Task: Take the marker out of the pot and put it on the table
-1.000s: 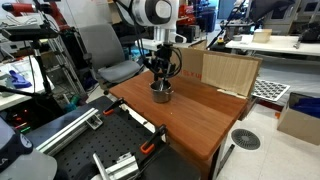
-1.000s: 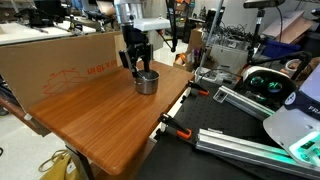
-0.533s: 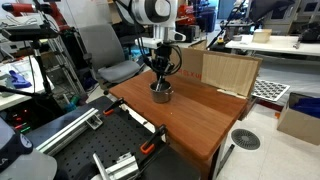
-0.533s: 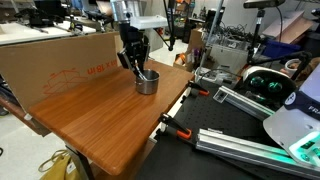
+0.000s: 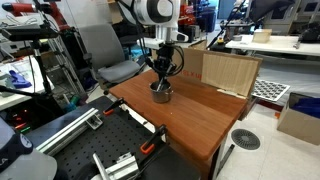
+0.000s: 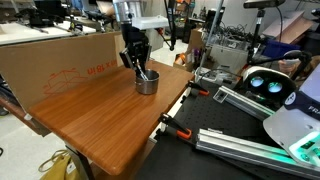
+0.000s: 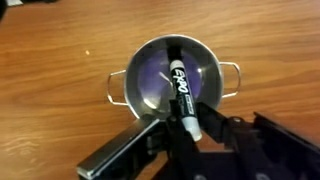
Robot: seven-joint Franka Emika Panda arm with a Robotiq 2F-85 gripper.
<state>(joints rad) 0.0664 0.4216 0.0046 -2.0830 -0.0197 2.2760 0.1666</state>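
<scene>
The small silver pot (image 7: 148,78) stands on the reddish-brown table (image 5: 205,120), near its far side in both exterior views (image 5: 161,94) (image 6: 147,84). Inside it, the black marker (image 7: 181,86) leans with its pale end up toward the wrist camera. My gripper (image 7: 188,122) reaches down into the pot from above and is shut on the marker's upper end, a dark finger on each side of it. In the exterior views the gripper (image 5: 160,80) (image 6: 141,68) sits right over the pot's mouth, and the marker shows as a thin pale stick there.
A large cardboard sheet (image 5: 231,70) stands on the table just past the pot, along one long edge. A grey office chair (image 5: 105,55) is behind. Orange-handled clamps (image 6: 176,128) and a black metal bench (image 5: 110,150) border the near edge.
The jaws have closed on the marker's upper end inside the pot. The arm has barely shifted and the pot stays where it was.
</scene>
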